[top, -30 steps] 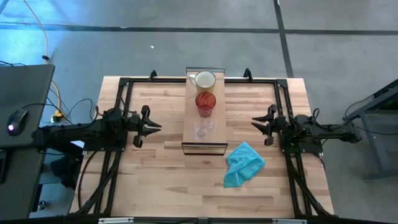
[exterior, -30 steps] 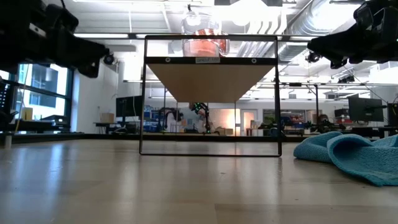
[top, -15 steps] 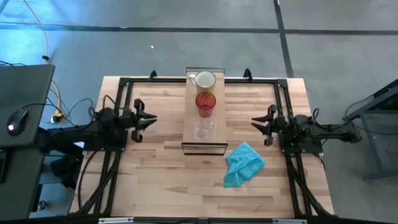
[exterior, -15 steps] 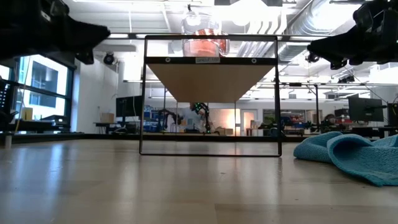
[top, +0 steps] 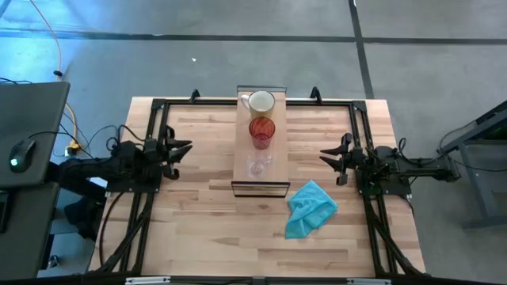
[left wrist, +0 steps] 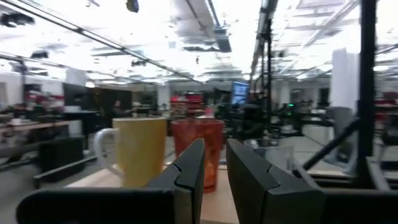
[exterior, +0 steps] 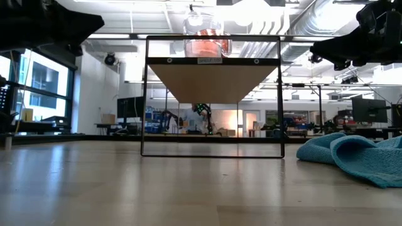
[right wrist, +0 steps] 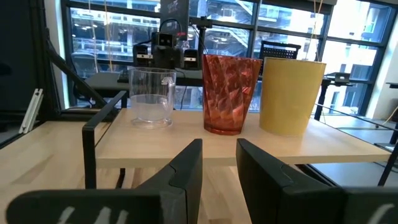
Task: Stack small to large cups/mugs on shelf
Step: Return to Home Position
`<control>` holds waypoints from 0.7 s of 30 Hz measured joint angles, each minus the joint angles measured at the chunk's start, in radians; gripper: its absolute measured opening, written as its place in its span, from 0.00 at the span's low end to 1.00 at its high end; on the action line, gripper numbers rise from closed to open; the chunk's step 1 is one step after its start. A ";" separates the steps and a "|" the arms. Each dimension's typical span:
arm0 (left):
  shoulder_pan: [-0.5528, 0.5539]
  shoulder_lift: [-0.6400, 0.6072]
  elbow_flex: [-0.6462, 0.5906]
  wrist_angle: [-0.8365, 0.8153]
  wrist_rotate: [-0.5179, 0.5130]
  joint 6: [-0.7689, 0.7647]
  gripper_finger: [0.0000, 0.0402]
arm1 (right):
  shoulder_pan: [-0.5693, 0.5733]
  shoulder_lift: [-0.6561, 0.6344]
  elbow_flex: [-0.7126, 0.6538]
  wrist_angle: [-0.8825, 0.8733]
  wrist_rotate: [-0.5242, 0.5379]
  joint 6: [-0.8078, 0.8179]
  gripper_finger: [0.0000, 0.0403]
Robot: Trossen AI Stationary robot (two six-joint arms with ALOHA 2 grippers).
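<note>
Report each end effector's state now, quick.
Left end effector: open by a narrow gap, empty, left of the long light-wood shelf.
Right end effector: open by a narrow gap, empty, right of the shelf.

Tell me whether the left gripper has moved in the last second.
Yes. In the high view the left gripper has drawn back from the shelf, toward the left edge of the table.
</note>
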 joint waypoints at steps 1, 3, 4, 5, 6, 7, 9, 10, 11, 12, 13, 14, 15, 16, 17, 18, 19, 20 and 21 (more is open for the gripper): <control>-0.016 0.002 0.000 0.003 -0.026 0.008 0.14 | 0.000 0.000 0.000 0.000 0.000 0.000 0.23; -0.048 0.002 0.000 0.000 -0.085 0.026 0.14 | 0.000 0.000 0.000 0.002 0.001 0.000 0.23; -0.063 0.002 0.000 0.000 -0.117 0.033 0.14 | 0.000 0.000 0.000 0.003 0.001 0.001 0.23; -0.079 0.002 0.000 0.002 -0.150 0.035 0.14 | 0.000 0.000 0.000 0.004 0.001 0.002 0.23; -0.093 0.002 0.000 0.006 -0.186 0.038 0.14 | 0.000 0.000 0.000 0.006 0.001 0.004 0.23; -0.108 0.002 0.000 0.017 -0.214 0.044 0.14 | 0.000 0.000 0.000 0.006 0.001 0.004 0.23; -0.137 0.002 0.000 0.050 -0.235 0.060 0.14 | 0.000 0.000 0.000 0.006 0.002 0.004 0.23; -0.152 0.002 0.000 0.063 -0.235 0.061 0.14 | 0.000 0.000 0.000 0.007 0.002 0.004 0.23; -0.169 0.002 0.000 0.077 -0.237 0.065 0.14 | 0.000 0.000 0.000 0.006 0.002 0.009 0.23; -0.184 0.002 0.000 0.090 -0.238 0.072 0.14 | 0.000 0.000 0.000 0.007 0.002 0.012 0.23; -0.199 0.002 0.000 0.100 -0.240 0.078 0.14 | 0.000 0.000 0.000 0.006 0.002 0.011 0.23; -0.215 0.002 0.000 0.105 -0.244 0.083 0.14 | 0.000 0.000 0.000 0.006 0.002 0.011 0.23; -0.229 0.002 0.000 0.105 -0.252 0.087 0.14 | 0.000 0.000 0.000 0.006 0.002 0.011 0.23; -0.243 0.002 0.000 0.105 -0.263 0.087 0.14 | 0.000 0.000 0.000 0.007 0.002 0.011 0.23; -0.256 0.002 0.000 0.105 -0.275 0.088 0.14 | 0.000 0.000 0.000 0.007 0.002 0.011 0.23; -0.268 0.002 0.000 0.102 -0.279 0.087 0.14 | 0.000 0.000 0.000 0.007 0.002 0.011 0.23; -0.279 0.002 0.000 0.096 -0.280 0.087 0.14 | 0.000 0.000 0.000 0.007 0.002 0.011 0.23; -0.289 0.002 0.000 0.085 -0.278 0.087 0.14 | 0.000 0.000 0.000 0.007 0.002 0.011 0.23; -0.300 0.002 0.000 0.072 -0.273 0.086 0.14 | 0.000 0.000 0.000 0.007 0.002 0.011 0.23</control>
